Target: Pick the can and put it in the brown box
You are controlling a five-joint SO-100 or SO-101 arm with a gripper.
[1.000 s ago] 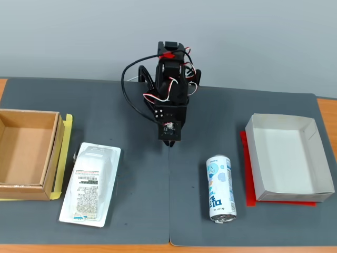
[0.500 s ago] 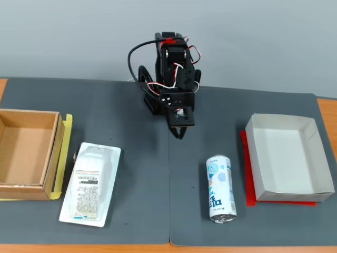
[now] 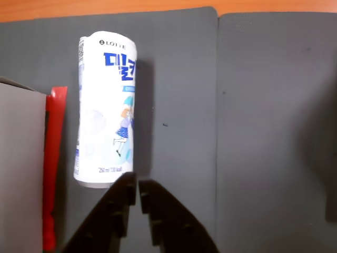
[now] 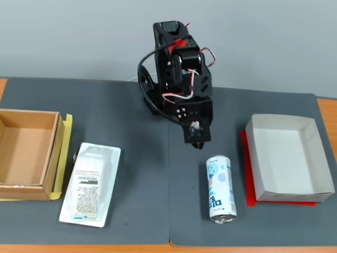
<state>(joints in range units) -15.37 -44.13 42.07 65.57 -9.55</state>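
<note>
The can (image 4: 220, 187) lies on its side on the dark mat, right of centre, silver top toward the front edge. In the wrist view the can (image 3: 105, 105) is white with blue lettering and a cartoon figure. My gripper (image 3: 135, 184) has its fingers almost touching and holds nothing; its tips hover just short of the can's near end. From the fixed camera, my gripper (image 4: 199, 144) hangs a little behind and left of the can. The brown box (image 4: 21, 150), open with a plain tan inside, sits at the far left.
A flat white plastic-wrapped packet (image 4: 90, 183) lies between the brown box and the middle seam. A white paper tray (image 4: 287, 158) on a red underlay (image 3: 55, 158) stands right beside the can. The arm's base (image 4: 168, 63) stands at the back centre.
The arm has swung to the right in the fixed view, carrying the gripper from the mat's middle seam toward the can. The can, packet and boxes have not moved.
</note>
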